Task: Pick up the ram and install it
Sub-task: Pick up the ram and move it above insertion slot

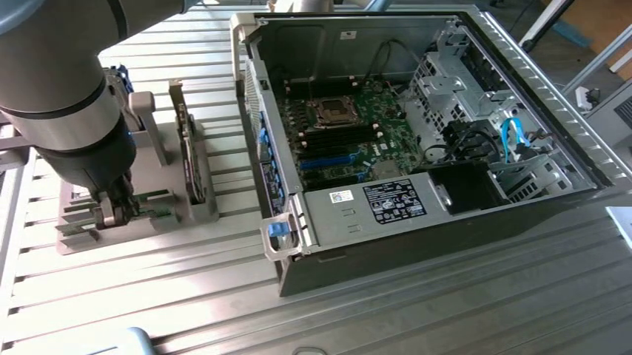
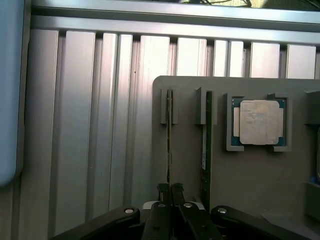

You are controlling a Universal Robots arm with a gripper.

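Green ram (image 2: pixel 169 145): stands edge-up in grey holder (image 2: pixel 190 165) slot, both faces free for pinch. gripper (image 2: pixel 170 189) clamped on it. 2nd stick (image 2: pixel 205 135) adj. Holder at 9 o'clock of pc case (image 1: pixel 345 29), ext. view.

A silver table top of ribbed aluminium profiles (image 1: pixel 445 296) carries the whole scene, and soft light lays pale stripes along its grooves. In the exterior view, at one o'clock beyond the table edge, a dark grey floor (image 1: pixel 553 55) shows, with slanted grey metal frame bars (image 1: pixel 541 22) and an orange-brown board (image 1: pixel 597 18).
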